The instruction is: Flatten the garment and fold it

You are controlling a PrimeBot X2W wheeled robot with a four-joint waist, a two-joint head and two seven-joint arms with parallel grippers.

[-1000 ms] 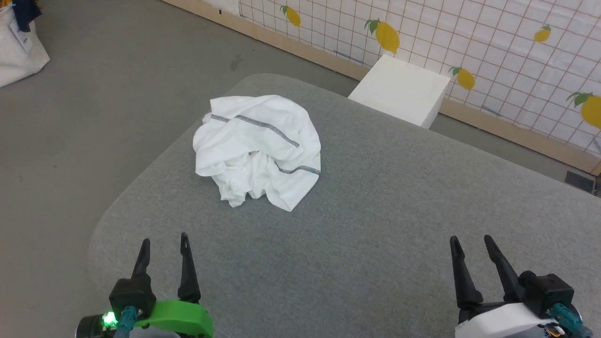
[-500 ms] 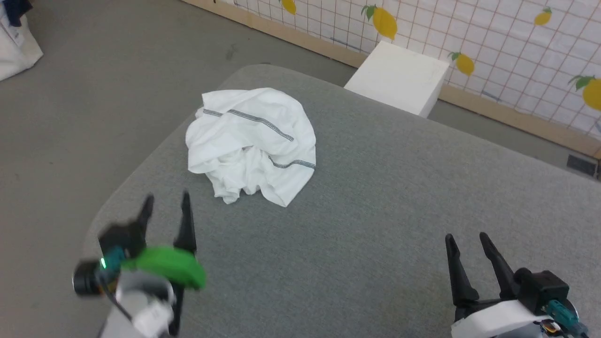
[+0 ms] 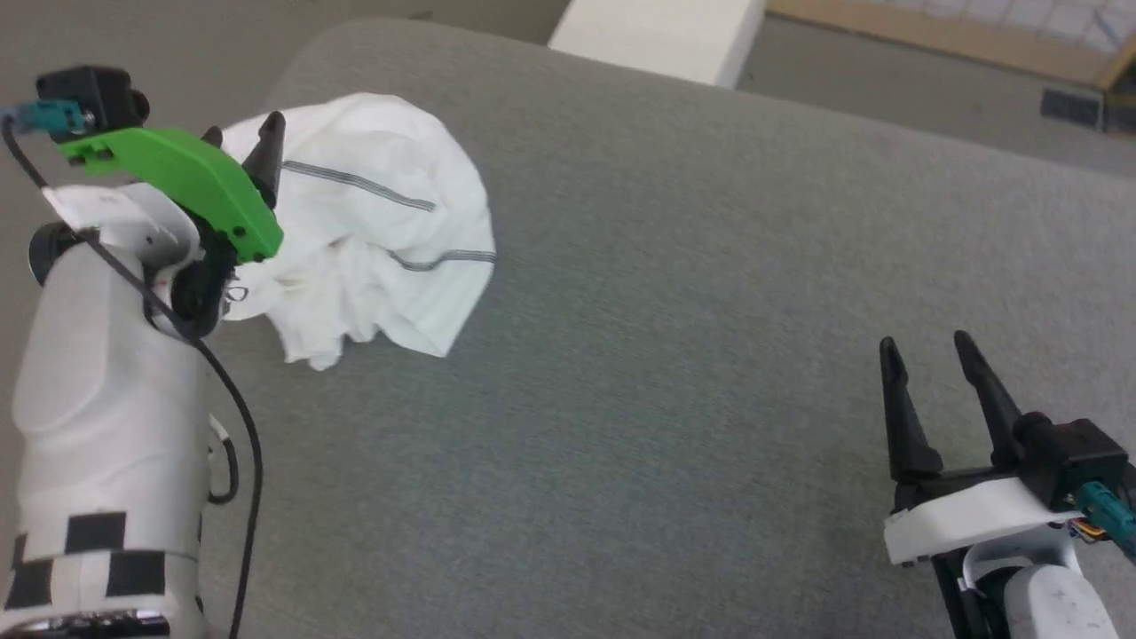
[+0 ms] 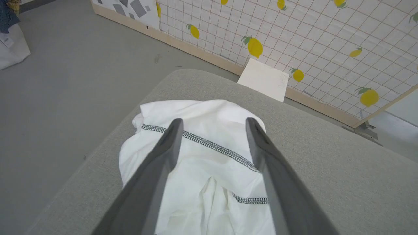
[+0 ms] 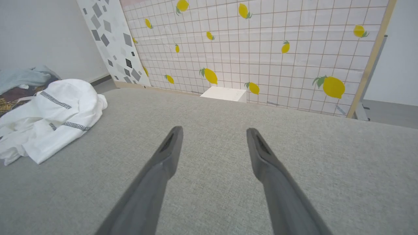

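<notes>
Garment (image 3: 382,231) lies crumpled near the counter's (image 3: 666,355) left edge. My left gripper (image 3: 241,131) hangs over it, fingers apart, placed for a grab. My right gripper (image 3: 932,346) rests well apart, fingers likewise spread.

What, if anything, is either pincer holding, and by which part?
Nothing. Left pincer hangs open over the garment; right pincer open, away from it.

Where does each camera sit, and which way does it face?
Head view: head-mounted, faces down at the grey surface; left gripper by the garment, right gripper lower right.
Left wrist view: left wrist, faces down along its open fingers onto the garment.
Right wrist view: right wrist, faces across the surface toward the lemon wall; open fingers.
All share the garment and white box.
</notes>
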